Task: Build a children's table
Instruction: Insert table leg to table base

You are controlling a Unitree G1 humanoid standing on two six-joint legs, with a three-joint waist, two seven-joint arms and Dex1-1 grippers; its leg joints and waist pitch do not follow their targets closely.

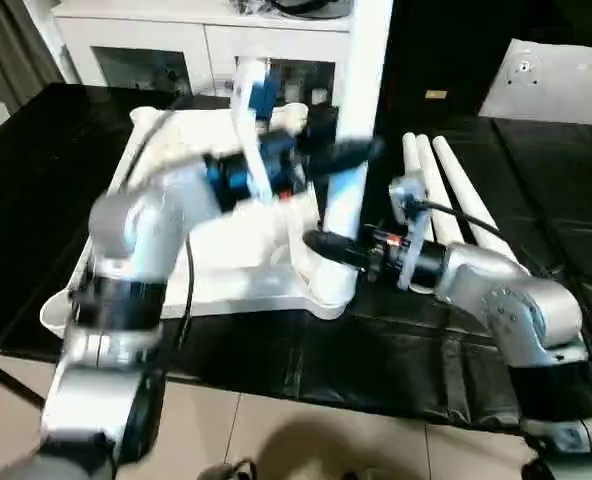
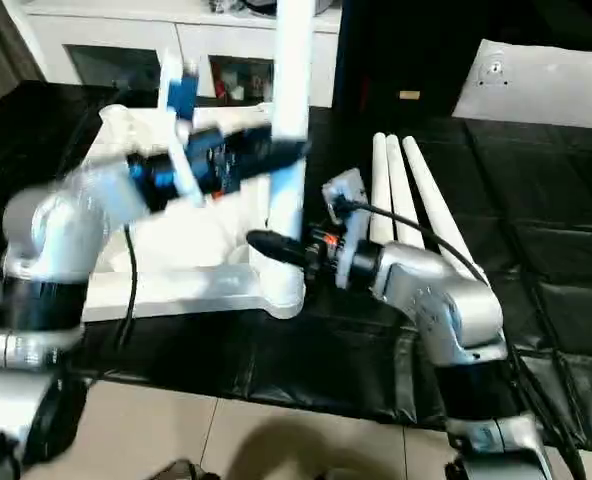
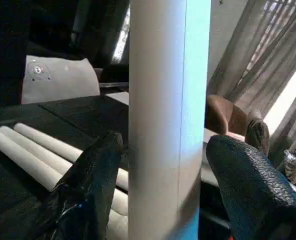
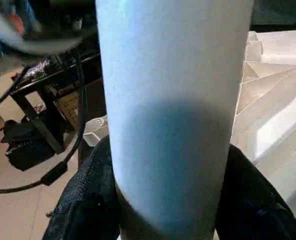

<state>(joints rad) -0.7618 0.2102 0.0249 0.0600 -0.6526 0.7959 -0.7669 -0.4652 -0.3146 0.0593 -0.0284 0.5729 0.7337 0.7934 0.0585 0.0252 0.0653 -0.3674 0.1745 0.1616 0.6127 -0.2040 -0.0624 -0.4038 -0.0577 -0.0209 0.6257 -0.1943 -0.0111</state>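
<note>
White plastic throughout: the tabletop [image 1: 211, 265] lies upside down on the black-covered counter [image 1: 536, 170], ribbed underside facing up, and one leg [image 1: 354, 150] stands upright in the rounded corner socket [image 1: 333, 290] nearest the robot on its right side. Three spare legs [image 2: 406, 195] lie side by side on the counter just beyond that corner, clear of the tabletop. The right gripper [image 2: 268, 243] is clenched on the upright leg low down, just above the socket; its wrist view shows both fingers [image 4: 85, 200] pressed against the shaft. The left gripper [image 1: 348, 152] reaches across the tabletop and brackets the same leg higher up; in its wrist view one finger sits at the shaft and a narrow gap shows on the other side, so the fingers [image 3: 248, 175] appear to flank the leg loosely rather than clamp it firmly. The step in hand is judged to be seating the first leg in its socket. Whether the leg is fully home cannot be determined, as the joint is hidden by the right gripper. The next move calls for holding the leg vertical and pressing or turning it down until firm, then releasing both grippers without tilting it, and taking up the nearest spare leg for another corner.
</note>
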